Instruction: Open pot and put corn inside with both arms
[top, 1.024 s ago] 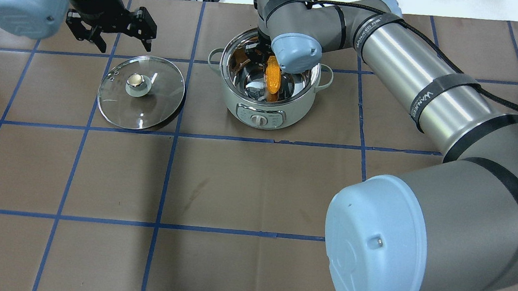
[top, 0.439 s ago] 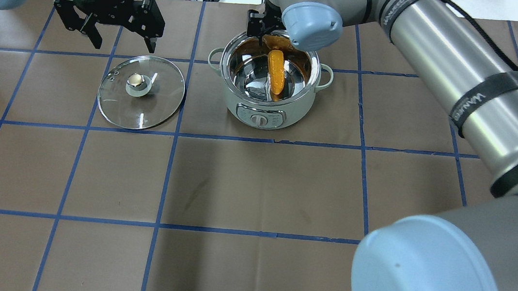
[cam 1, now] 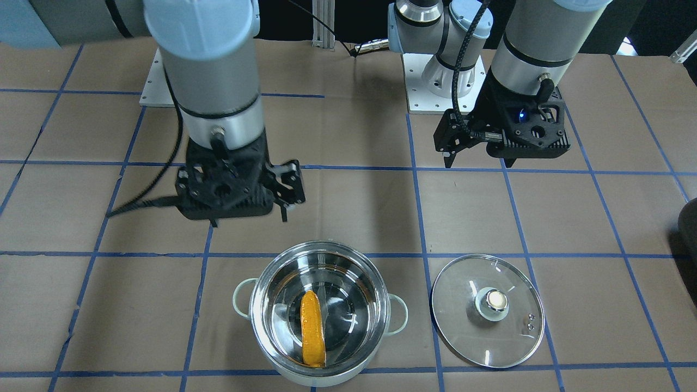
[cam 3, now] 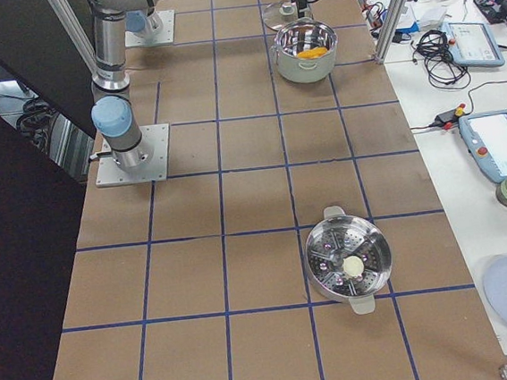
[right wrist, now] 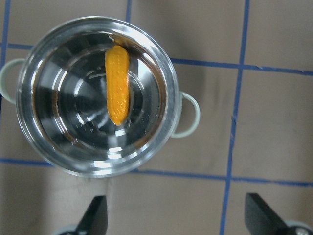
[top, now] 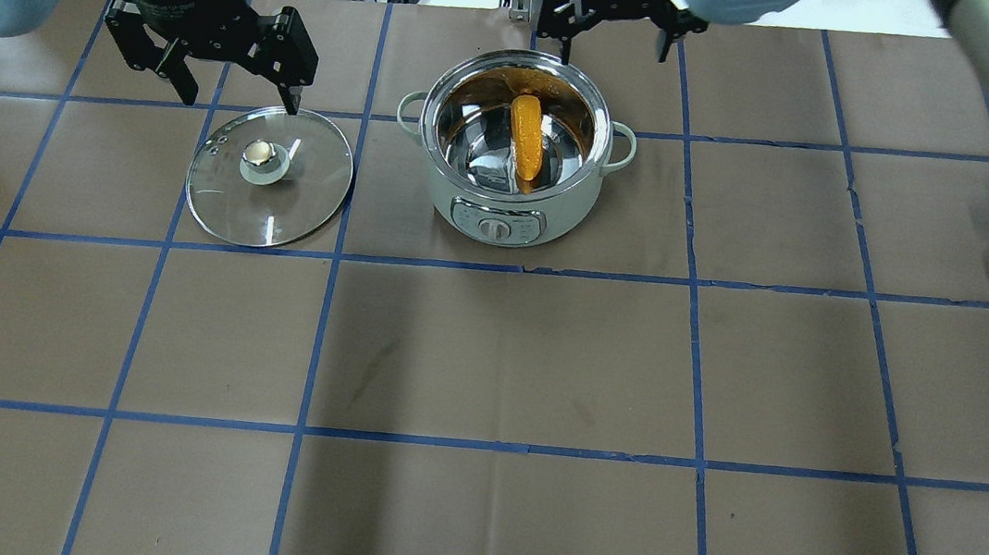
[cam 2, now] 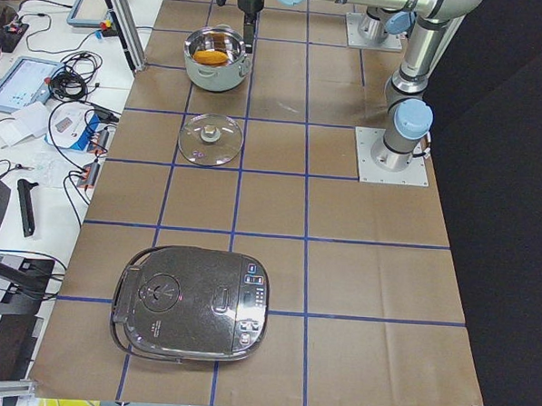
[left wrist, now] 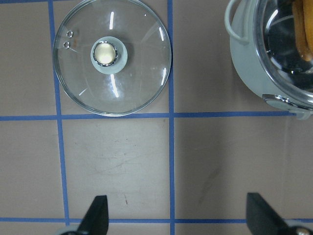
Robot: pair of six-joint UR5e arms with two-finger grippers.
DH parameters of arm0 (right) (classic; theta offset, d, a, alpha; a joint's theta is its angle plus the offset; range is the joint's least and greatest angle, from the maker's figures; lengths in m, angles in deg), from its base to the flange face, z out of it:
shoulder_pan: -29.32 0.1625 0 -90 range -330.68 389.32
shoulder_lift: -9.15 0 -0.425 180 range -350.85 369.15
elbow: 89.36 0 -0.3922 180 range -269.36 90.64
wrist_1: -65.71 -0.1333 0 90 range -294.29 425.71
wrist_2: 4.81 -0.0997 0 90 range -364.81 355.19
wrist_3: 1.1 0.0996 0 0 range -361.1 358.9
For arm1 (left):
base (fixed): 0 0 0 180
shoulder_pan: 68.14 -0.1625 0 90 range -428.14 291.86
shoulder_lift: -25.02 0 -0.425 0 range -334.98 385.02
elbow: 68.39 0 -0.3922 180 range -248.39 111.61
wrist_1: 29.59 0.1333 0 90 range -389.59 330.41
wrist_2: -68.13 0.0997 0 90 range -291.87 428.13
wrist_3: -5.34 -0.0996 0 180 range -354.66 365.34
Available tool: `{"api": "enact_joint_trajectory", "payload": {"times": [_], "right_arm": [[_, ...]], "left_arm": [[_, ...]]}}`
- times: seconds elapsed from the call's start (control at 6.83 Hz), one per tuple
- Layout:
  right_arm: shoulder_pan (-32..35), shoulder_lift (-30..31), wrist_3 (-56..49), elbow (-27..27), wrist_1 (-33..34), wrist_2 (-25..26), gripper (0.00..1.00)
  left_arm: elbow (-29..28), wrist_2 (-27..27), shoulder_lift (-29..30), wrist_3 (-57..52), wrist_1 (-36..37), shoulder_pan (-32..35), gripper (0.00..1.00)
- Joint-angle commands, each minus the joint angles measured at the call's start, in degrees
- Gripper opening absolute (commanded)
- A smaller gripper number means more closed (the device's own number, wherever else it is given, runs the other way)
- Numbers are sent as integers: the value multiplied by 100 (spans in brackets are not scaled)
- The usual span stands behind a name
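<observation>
**Front-facing view.** The right gripper (cam 1: 248, 209) is raised with its jaws wide and empty. Below the jaws the pot (cam 1: 270, 283) stands uncovered on the brown, blue-gridded table (cam 1: 354, 218). It is round polished steel with pale green loop handles. The corn (cam 1: 313, 329), an orange, bumpy, tapered cob, lies inside it, one end against the wall. The left gripper (cam 1: 479, 158) also has its jaws wide and empty. It hangs clear of the flat glass lid (cam 1: 514, 337), which lies knob up beside the pot.

**Overhead view.** Only this view shows the pot's (top: 502, 213) pale green front panel with a dial. One second ago the right jaws were down inside the pot, closed on the corn (top: 526, 141). At 0.4 s ago they had let go and stood at the far rim. Now the right gripper (top: 614, 44) is lifted clear. The corn leans as it did 0.4 s ago.

**Side views.** The jaws are too small to judge. The left-end view adds a dark rice cooker (cam 2: 193, 303) and the right-end view a perforated steamer pot (cam 3: 348, 260). Both are well apart from the jaws.

**Left wrist view.** The fingers (left wrist: 96, 215) are spread wide. The lid lies ahead of one finger and the pot rim ahead of the other.

**Right wrist view.** The fingers (right wrist: 96, 215) are spread wide. The pot, with the corn inside, lies ahead of the jaws.
</observation>
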Motion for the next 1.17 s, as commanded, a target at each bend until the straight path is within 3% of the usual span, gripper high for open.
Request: {"api": "enact_joint_trajectory", "payload": {"times": [0.0,0.15,0.29,1.02], "right_arm": [[-651,1237,-329,990,-908,-11,100],[-766,1608,-329,1518,-865,-20,100],[-758,1690,-337,1636,-838,-29,100],[-741,1717,-329,1638,-838,59,100]], "left_arm": [[15,-114,-14,-15,0,-28,100],[15,-105,-14,-41,9,-28,100],[15,-113,-23,-42,0,-37,100],[15,-114,-23,-42,9,-45,100]]}}
